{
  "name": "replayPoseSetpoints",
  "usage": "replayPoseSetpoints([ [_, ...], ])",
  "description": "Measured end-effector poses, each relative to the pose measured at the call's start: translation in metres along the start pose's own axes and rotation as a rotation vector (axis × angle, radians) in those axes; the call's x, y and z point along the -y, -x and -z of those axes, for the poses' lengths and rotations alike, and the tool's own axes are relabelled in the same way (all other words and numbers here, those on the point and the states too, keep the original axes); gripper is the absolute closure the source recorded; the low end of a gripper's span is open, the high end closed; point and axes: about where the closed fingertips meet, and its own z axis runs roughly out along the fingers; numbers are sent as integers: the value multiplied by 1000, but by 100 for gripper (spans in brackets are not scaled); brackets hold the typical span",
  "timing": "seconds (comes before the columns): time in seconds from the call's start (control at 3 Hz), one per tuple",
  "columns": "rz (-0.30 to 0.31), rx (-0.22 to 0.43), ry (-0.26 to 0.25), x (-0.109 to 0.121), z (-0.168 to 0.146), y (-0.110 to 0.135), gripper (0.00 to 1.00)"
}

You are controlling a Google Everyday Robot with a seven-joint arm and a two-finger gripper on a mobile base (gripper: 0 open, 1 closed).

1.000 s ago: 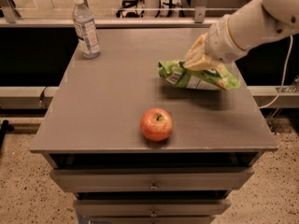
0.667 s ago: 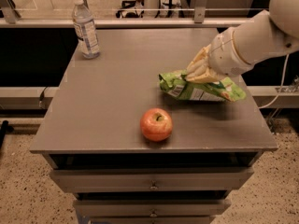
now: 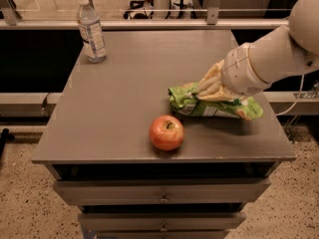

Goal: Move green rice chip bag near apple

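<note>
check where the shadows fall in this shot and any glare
Camera view: overhead light; the apple casts a small shadow at its base, the green rice chip bag, gripped by the gripper at the table's right, darkens the top beneath it; no harsh glare visible.

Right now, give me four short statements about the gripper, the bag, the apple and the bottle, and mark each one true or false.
1. The gripper is closed on the green rice chip bag. True.
2. The apple sits inside an open drawer. False: it rests on the table top, near the front edge.
3. The water bottle stands upright at the far left corner of the table top. True.
4. In the camera view, the green rice chip bag is to the left of the apple. False: it is to the right of the apple and a little farther back.
</note>
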Motion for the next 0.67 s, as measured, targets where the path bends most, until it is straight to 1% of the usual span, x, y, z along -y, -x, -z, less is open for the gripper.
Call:
replayPoseSetpoints([
  [0.33,-10,9,22,-17,-4,1,100],
  [0.67,-18,17,36,-27,-6,2,98],
])
